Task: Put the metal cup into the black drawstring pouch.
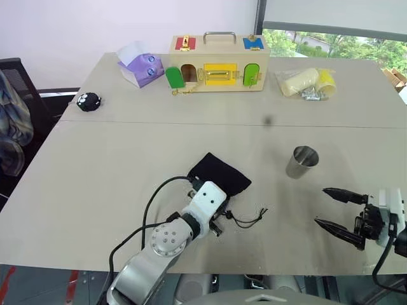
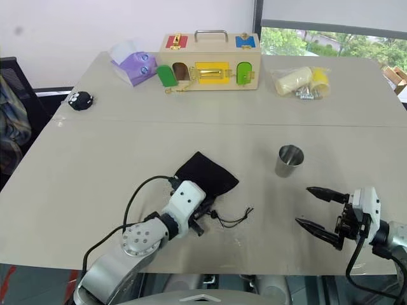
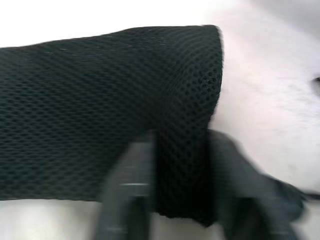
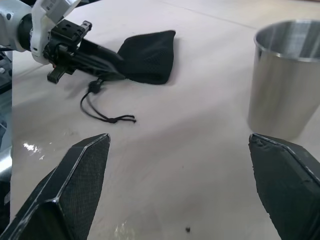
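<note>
The black drawstring pouch [image 1: 219, 171] lies flat on the table near its front middle, with its cord [image 1: 248, 219] trailing to the right. My left gripper [image 1: 222, 192] is shut on the pouch's near edge; in the left wrist view a fold of the mesh fabric [image 3: 100, 110] is pinched between the fingers [image 3: 127, 195]. The metal cup [image 1: 302, 162] stands upright to the right of the pouch, untouched. My right gripper [image 1: 321, 206] hovers open near the front right, a little short of the cup [image 4: 287, 80], with nothing between its fingers.
A wooden lock box [image 1: 217, 63] with a handle stands at the back middle. A purple box [image 1: 141, 67] and a small black round toy [image 1: 88, 101] are back left, and a plastic bag of yellow items [image 1: 305, 82] is back right. A chair [image 1: 13, 121] stands left of the table.
</note>
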{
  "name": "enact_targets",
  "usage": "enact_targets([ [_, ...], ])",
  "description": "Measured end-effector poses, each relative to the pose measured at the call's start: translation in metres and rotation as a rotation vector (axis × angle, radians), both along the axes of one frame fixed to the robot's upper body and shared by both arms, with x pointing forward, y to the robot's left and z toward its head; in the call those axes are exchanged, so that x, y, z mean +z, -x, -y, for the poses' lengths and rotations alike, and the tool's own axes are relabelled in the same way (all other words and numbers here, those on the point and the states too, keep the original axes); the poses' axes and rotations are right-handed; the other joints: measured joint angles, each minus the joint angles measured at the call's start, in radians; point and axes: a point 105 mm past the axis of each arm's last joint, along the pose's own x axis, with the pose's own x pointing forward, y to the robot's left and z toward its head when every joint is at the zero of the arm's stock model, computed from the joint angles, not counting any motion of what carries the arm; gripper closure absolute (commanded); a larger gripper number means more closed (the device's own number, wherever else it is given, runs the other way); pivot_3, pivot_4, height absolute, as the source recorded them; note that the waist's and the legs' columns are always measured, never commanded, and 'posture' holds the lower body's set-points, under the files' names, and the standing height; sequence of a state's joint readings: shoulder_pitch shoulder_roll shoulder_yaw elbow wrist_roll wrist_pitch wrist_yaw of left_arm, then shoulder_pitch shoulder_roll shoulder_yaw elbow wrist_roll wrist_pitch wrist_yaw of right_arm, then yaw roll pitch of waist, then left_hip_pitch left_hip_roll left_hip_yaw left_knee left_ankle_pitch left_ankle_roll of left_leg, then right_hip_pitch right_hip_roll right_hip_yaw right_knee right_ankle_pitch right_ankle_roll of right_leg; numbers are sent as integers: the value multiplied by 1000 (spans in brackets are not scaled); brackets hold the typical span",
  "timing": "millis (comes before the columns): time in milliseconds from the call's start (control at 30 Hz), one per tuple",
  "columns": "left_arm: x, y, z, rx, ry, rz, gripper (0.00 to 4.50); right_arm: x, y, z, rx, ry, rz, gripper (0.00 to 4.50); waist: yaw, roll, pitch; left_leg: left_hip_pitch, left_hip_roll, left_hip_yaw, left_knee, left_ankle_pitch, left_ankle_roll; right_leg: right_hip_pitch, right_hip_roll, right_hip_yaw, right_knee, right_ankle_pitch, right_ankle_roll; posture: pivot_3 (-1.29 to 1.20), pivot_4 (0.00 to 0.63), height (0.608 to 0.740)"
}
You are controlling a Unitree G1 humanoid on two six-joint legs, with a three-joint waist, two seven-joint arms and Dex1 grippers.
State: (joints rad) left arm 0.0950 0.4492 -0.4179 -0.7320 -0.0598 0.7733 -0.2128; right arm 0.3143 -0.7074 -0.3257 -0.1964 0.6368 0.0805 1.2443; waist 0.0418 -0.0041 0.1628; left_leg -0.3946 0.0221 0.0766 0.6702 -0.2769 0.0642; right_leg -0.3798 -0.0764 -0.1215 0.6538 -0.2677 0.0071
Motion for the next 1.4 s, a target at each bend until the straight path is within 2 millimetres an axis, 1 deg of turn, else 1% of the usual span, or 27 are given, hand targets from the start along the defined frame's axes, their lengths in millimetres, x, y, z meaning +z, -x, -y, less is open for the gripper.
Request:
enact_targets([
  [167, 1, -3, -2, 10, -4, 20, 4431, 2, -2, 0, 5, -3, 8, 0, 0, 0, 0, 0, 0, 0, 0, 0, 0, 0, 0, 0, 0, 0, 0, 0, 150, 740],
  [300, 3, -10, -8, 39, 19, 39, 4431, 4, -3, -1, 17, -14, 15, 0, 0, 0, 0, 0, 0, 0, 0, 0, 0, 0, 0, 0, 0, 0, 0, 0, 150, 740],
  [467, 19, -19, -12, 61, 115, 81, 4431, 14, -11, -4, 29, -25, 70, 0, -1, 0, 0, 0, 0, 0, 0, 1, -1, 0, 0, 0, 0, 0, 0, 0, 150, 740],
  [600, 32, -22, -16, 44, 224, 84, 4431, 31, -28, -8, 3, -35, 161, 0, -1, 0, 0, 0, 0, 0, 0, 1, -2, 0, 0, 0, 1, 0, 0, 0, 150, 740],
  [733, 43, -26, -24, 27, 333, 71, 4431, 51, -48, -14, -25, -28, 243, 0, -2, 0, 0, 0, 0, 0, 1, 2, -2, 0, 0, -1, 2, 0, 0, 0, 150, 740],
  [800, 53, -33, -29, 22, 387, 82, 4431, 62, -61, -22, -38, -5, 273, 0, -3, 0, 0, 0, 0, 0, 3, 2, -3, 0, 1, -1, 3, 0, 0, 0, 150, 740],
  [867, 63, -38, -33, 5, 414, 101, 4431, 68, -70, -34, -28, 52, 299, 0, -1, 0, 0, 0, 0, 0, 3, 2, -3, 0, 1, -1, 4, 0, 0, 0, 150, 740],
  [933, 62, -40, -36, -12, 418, 77, 4431, 65, -72, -44, 11, 144, 311, 0, 0, 0, 0, -1, 0, 0, 3, 2, -3, 0, 2, -1, 3, 0, 0, 0, 150, 740],
  [967, 59, -41, -38, -14, 418, 61, 4431, 59, -72, -49, 42, 217, 310, 0, 1, -1, 0, -2, 0, 0, 3, 2, -3, 0, 2, -1, 3, 0, 0, 0, 150, 740],
  [1000, 58, -42, -38, -15, 419, 56, 4431, 57, -72, -50, 50, 236, 307, 0, 1, -1, 0, -2, 0, 0, 4, 2, -3, 0, 2, -1, 3, 0, 0, 0, 150, 740],
  [1067, 57, -45, -39, -18, 426, 39, 4431, 47, -70, -54, 105, 359, 321, 0, -1, -1, 0, -2, 0, 1, 4, 2, -3, 0, 2, -1, 2, 0, 1, 0, 150, 740],
  [1167, 60, -48, -36, -36, 442, 37, 4431, 40, -69, -55, 150, 471, 335, 0, 0, -1, 1, -2, 0, 0, 4, 2, -3, 0, 2, -1, 2, 0, 1, 0, 150, 740],
  [1267, 61, -49, -35, -43, 467, 27, 4500, 38, -68, -53, 168, 533, 345, 737, -2, -1, 1, -1, 0, 0, 4, 2, -3, 0, 2, -1, 3, 0, 1, 0, 150, 740],
  [1333, 63, -49, -36, -44, 478, 30, 4500, 39, -68, -52, 173, 563, 357, 1438, -1, -2, 0, -1, 0, 0, 5, 2, -3, 1, 2, -1, 3, 0, 1, 0, 150, 740],
  [1367, 64, -50, -37, -42, 481, 32, 4500, 40, -68, -51, 175, 574, 364, 1917, -1, -2, 0, -1, 0, 0, 5, 2, -3, 1, 2, -1, 3, 0, 1, 0, 150, 740],
  [1400, 64, -50, -38, -41, 485, 33, 4500, 41, -68, -51, 177, 582, 370, 2272, -1, -2, 0, -1, 0, 0, 5, 2, -3, 1, 2, -1, 3, 0, 1, 0, 150, 740],
])
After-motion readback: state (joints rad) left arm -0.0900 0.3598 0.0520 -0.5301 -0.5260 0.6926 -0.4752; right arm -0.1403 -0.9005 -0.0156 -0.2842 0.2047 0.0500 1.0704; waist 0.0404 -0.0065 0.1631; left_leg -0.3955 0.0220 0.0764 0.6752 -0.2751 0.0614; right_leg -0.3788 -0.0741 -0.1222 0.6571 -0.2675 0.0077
